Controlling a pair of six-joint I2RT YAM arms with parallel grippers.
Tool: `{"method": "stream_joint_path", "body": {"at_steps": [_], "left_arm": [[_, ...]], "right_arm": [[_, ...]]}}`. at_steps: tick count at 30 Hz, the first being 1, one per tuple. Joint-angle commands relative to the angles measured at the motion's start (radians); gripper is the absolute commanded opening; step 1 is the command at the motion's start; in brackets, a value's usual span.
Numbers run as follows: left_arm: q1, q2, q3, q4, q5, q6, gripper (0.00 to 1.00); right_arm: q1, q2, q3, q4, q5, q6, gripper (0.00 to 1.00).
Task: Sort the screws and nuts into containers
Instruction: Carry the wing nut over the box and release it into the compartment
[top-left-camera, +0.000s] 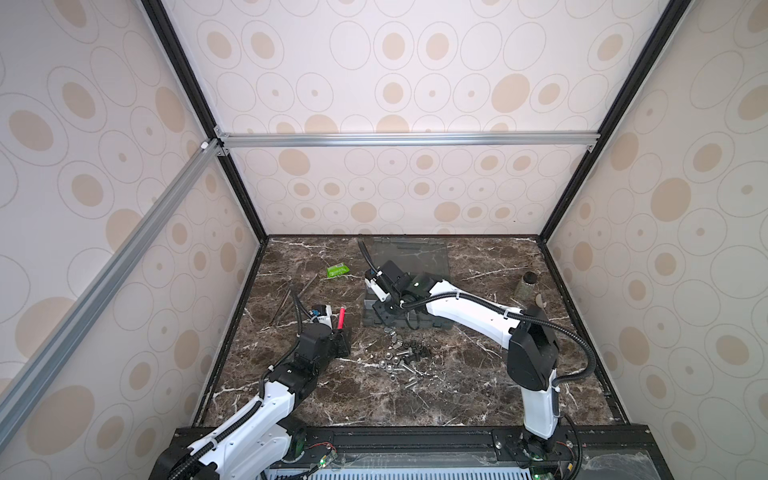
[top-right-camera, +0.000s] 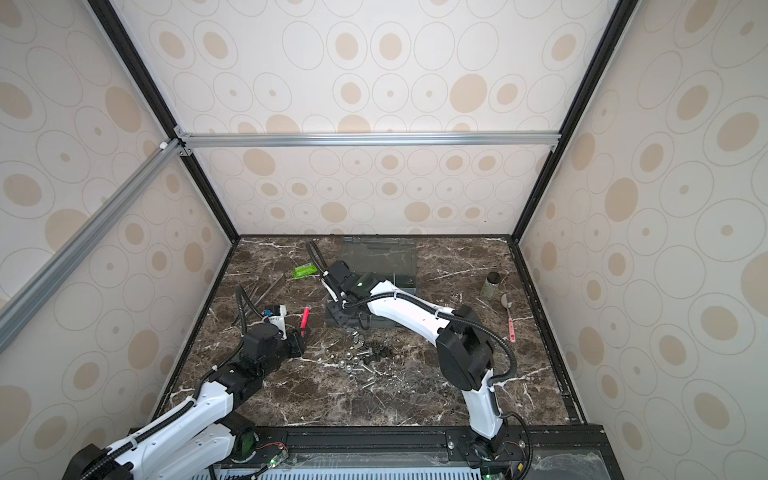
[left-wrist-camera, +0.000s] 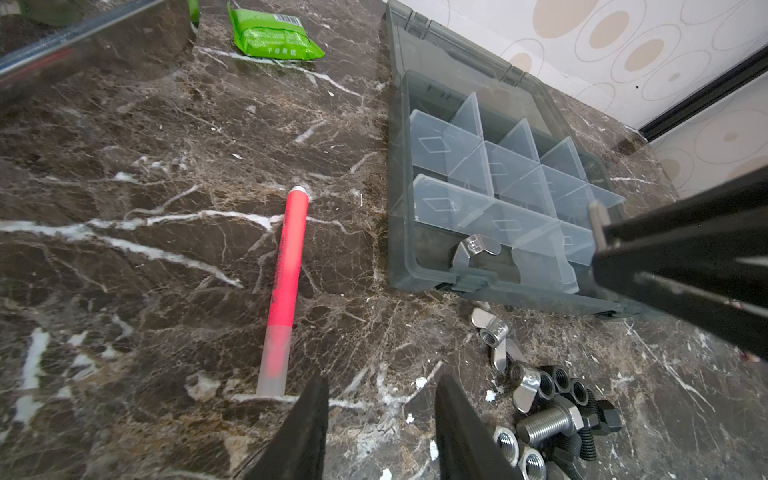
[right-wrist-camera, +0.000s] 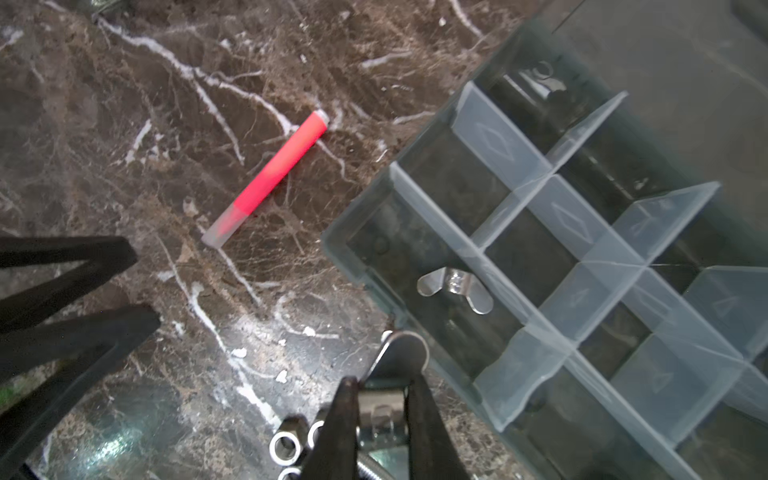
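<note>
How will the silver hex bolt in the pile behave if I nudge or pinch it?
The silver hex bolt looks solid metal: probably stiff and heavy for its size. Its round shaft may roll on the glossy table, though the hex head should limit that. Black nuts crowd it, so a nudge would likely shift them.

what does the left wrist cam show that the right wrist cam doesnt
Left wrist only: the green foil packet, the loose black hex nuts and the patterned wall. Right wrist only: a clear look at the right gripper, its fingers pinching a silver wing nut. Both: the red marker pen, the grey translucent organiser box and a second silver wing nut lying in one corner of it.
</note>
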Motion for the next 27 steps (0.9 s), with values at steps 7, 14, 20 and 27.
{"method": "stream_joint_path", "body": {"at_steps": [7,14,20,27], "left_arm": [[0.006,-0.011,-0.007,0.04,0.014,-0.039,0.42],[0.008,0.002,-0.008,0.046,0.023,-0.043,0.42],[0.007,0.005,-0.007,0.046,0.023,-0.039,0.42],[0.007,0.01,-0.005,0.05,0.028,-0.042,0.42]], "right_arm": [[-0.054,0.132,0.11,-0.068,0.038,-0.034,0.12],[-0.059,0.187,0.144,-0.085,0.025,-0.027,0.13],[-0.058,0.183,0.124,-0.083,0.031,-0.015,0.24],[-0.059,0.172,0.115,-0.082,0.032,-0.015,0.28]]}}
